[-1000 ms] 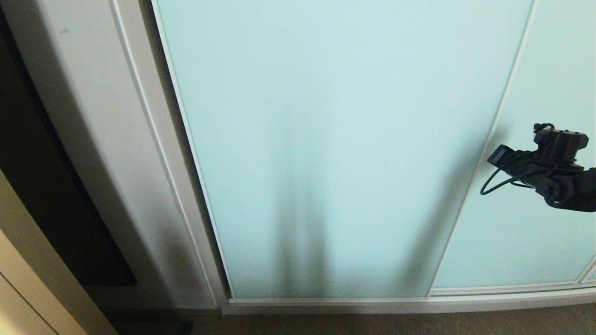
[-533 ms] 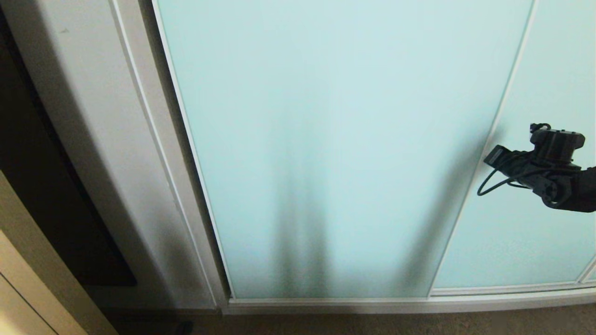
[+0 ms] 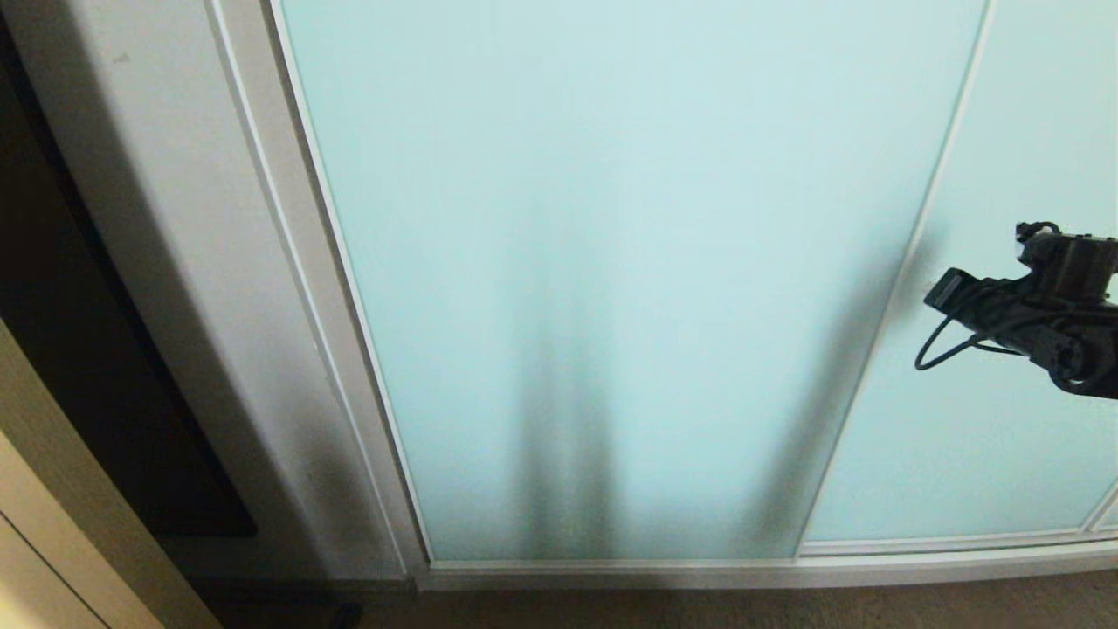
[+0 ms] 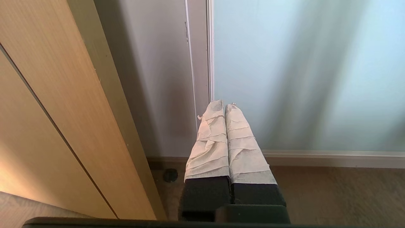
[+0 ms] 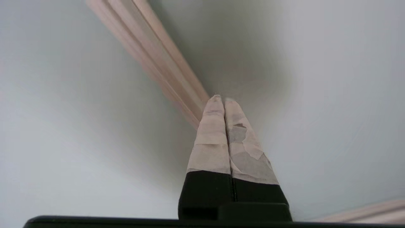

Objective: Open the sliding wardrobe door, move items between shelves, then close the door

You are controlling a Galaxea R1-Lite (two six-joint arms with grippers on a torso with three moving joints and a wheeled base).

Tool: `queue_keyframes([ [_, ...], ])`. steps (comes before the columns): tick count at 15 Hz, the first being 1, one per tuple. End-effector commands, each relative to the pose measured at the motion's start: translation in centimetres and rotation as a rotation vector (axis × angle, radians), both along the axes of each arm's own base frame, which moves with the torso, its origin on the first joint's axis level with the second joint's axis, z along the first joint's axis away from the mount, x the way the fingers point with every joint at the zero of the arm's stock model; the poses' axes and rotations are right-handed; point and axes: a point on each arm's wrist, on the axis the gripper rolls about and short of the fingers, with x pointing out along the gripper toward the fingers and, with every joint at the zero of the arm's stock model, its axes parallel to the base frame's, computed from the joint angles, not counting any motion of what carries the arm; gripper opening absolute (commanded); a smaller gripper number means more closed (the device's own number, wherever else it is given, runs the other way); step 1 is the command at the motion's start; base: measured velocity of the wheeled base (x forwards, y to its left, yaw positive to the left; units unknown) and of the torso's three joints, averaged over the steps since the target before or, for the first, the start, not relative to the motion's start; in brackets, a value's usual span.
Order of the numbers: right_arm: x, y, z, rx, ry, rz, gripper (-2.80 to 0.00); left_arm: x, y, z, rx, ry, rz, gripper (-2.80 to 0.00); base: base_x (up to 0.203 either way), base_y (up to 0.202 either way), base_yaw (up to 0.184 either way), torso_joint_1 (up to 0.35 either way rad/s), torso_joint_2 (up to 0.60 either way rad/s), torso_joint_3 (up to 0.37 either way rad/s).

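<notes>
The sliding wardrobe door (image 3: 611, 262) is a pale aqua frosted glass panel that fills most of the head view, its left edge close against the wardrobe's side frame. The items and the shelves are hidden behind it. My right arm (image 3: 1048, 306) reaches in from the right at mid height. In its wrist view the right gripper (image 5: 222, 100) is shut and empty, its taped tips close to the door's slim vertical frame strip (image 5: 164, 60); contact cannot be told. My left gripper (image 4: 224, 104) is shut and empty, low by the door's (image 4: 300, 79) left edge.
A second glass panel (image 3: 1022, 131) lies right of the frame strip. A white-grey side wall panel (image 3: 175, 218) stands left of the door, with a wooden panel (image 4: 57, 110) beside it. The floor track (image 3: 742, 572) and brown carpet (image 3: 786, 607) run along the bottom.
The door's edges have shifted slightly left toward the side frame, narrowing the dark gap there. My right arm edged left, then drew back to the right. The left gripper shows no change.
</notes>
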Motion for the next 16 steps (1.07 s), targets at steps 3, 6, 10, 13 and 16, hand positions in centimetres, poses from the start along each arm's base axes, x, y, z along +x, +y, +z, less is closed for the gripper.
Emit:
queue_keyframes([
  [3,-5.9,-1.1,3.3,-0.151,-0.041,-0.051,-2.8,0.0,0.0,0.0,0.0,0.002,0.0,-2.8,0.0,0.0,0.0,0.0,0.0,0.0],
  [6,-10.3,-1.3,5.0,-0.219,-0.05,-0.099,-2.8,0.0,0.0,0.0,0.0,0.002,0.0,-2.8,0.0,0.0,0.0,0.0,0.0,0.0],
  [10,-17.8,1.0,8.5,-0.311,-0.13,-0.126,-2.8,0.0,0.0,0.0,0.0,0.002,0.001,-2.8,0.0,0.0,0.0,0.0,0.0,0.0],
  [13,-23.5,4.5,8.7,-0.353,-0.168,-0.088,-2.8,0.0,0.0,0.0,0.0,0.002,0.0,-2.8,0.0,0.0,0.0,0.0,0.0,0.0],
  [16,-28.3,8.3,4.7,-0.408,-0.133,0.009,-2.8,0.0,0.0,0.0,0.0,0.002,0.0,-2.8,0.0,0.0,0.0,0.0,0.0,0.0],
])
